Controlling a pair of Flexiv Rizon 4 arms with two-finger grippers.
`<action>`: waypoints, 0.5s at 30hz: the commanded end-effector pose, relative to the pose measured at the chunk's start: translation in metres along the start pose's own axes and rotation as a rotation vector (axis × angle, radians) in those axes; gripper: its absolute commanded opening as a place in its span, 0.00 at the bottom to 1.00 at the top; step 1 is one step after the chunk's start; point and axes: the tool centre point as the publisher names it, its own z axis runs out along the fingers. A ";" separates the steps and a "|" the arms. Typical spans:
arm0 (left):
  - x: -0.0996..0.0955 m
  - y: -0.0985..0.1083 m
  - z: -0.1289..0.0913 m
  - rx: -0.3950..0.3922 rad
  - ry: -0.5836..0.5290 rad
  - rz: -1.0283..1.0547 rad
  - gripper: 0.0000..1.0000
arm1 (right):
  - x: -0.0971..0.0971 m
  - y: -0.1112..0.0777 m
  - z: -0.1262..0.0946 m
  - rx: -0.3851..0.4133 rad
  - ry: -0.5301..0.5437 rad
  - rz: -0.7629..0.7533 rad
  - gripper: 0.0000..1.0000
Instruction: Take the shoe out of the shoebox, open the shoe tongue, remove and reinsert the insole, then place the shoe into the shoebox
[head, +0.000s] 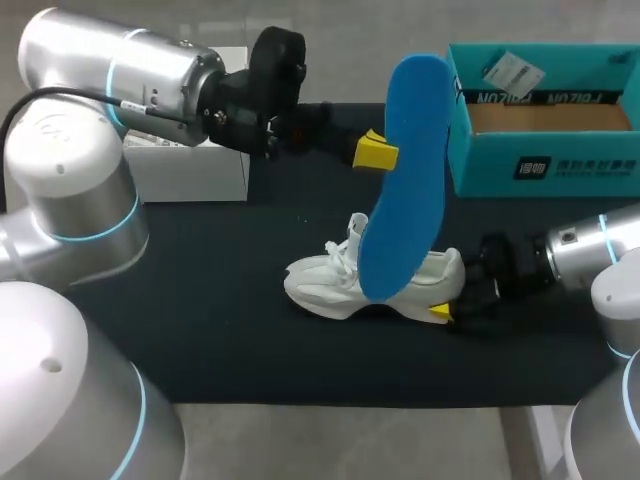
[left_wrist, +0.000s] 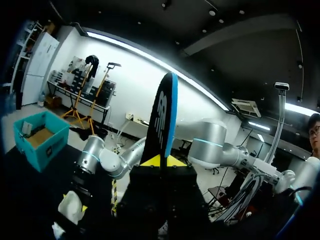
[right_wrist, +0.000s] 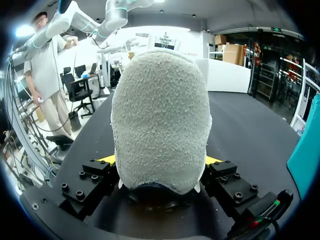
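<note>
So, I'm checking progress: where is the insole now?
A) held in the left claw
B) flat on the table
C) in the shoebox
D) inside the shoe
A: the left claw grips the blue insole, whose full length shows outside the shoe.

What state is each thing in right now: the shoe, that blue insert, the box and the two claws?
shoe: resting on the table, heel clamped.
insole: out of the shoe, held up in the air.
shoebox: open, no shoe inside.
left gripper: shut on the insole.
right gripper: shut on the shoe's heel.
</note>
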 end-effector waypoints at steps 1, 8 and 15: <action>0.023 0.001 -0.001 0.030 -0.020 -0.049 0.00 | 0.001 -0.004 0.003 0.003 -0.002 0.000 0.00; 0.044 -0.001 -0.006 0.031 0.030 -0.092 0.00 | 0.001 -0.004 0.003 0.003 -0.002 0.000 0.00; 0.065 0.005 -0.012 0.093 0.057 -0.131 0.00 | 0.001 -0.004 0.003 0.003 -0.002 0.000 0.00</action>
